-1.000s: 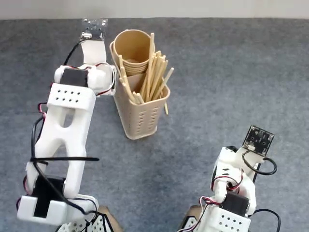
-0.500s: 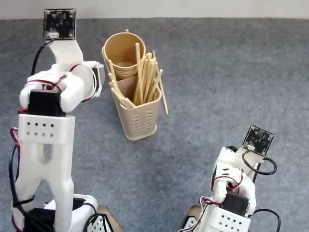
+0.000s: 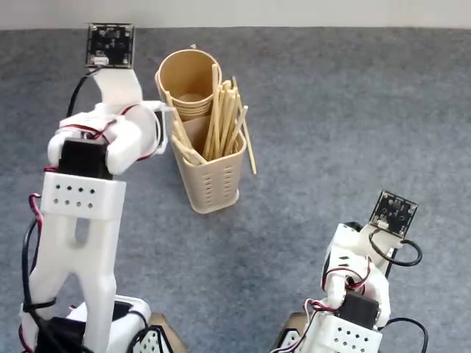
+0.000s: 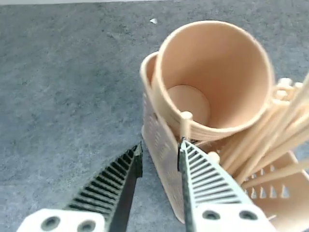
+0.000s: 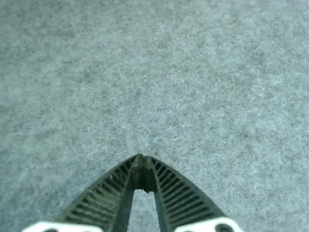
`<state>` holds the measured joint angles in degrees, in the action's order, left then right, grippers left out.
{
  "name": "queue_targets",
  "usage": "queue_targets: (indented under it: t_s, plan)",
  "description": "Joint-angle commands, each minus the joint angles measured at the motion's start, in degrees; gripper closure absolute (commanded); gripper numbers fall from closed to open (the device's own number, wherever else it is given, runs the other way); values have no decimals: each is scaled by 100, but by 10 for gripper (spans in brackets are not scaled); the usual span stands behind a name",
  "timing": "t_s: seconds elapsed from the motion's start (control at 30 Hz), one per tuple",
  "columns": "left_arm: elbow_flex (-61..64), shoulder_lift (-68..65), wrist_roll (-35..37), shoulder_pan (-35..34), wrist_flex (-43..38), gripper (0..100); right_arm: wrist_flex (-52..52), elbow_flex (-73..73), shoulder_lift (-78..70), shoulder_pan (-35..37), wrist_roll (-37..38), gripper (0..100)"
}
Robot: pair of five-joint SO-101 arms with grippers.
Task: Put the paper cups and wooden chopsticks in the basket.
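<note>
Grey felt-like cloth covers the counter (image 3: 353, 118) from edge to edge. At its far-left part the left tool (image 4: 160, 151) hangs with its ribbed jaws parted and nothing between them. One fingertip (image 4: 183, 147) is over the perforated wall of the basket (image 4: 159, 137) and the other is just outside it, above bare cloth.

Directly beyond the tool, stacked paper cups (image 4: 212, 72) stand inside the basket, mouths up and tilted a little. Wooden chopsticks (image 4: 270, 140) lean against them in a bundle, their ends above the rim.

From the high view the basket (image 3: 213, 176) stands toward the far edge, left of the middle, with the left arm (image 3: 81, 198) right beside it. One stick (image 3: 250, 151) runs along the outside of the basket; whether it leans or lies flat is unclear.

Near the right corner of the near edge, the right tool (image 5: 140, 170) is clenched tip to tip on nothing, over bare cloth.
</note>
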<state>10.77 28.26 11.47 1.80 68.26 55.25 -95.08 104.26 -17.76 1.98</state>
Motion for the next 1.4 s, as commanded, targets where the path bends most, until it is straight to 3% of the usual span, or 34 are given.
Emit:
queue_targets:
  t_s: [0.0,0.1,0.3,0.47,0.7,0.9,1.03,1.37]
  plan:
    - [-22,189,53,-31,-114,847,-145,-163,75,57,185,992]
    - [66,180,62,-778,-114,846,-145,-154,13,470,1073,992]
    - [505,180,70,-2220,-158,846,-391,286,-4,1218,976,991]
    - [1508,180,70,-2290,-193,845,-716,1393,-1262,2018,809,991]
    - [2774,180,70,-2352,-1380,845,-804,3873,-5077,2765,756,985]
    - [2835,180,70,-2888,-1556,845,-1859,4769,-7029,3196,1020,747]
    - [2870,180,70,-2905,-1679,845,-2519,4848,-7820,3371,967,721]
    - [2879,180,44,-2905,-1679,845,-4075,4848,-9033,3512,-624,721]
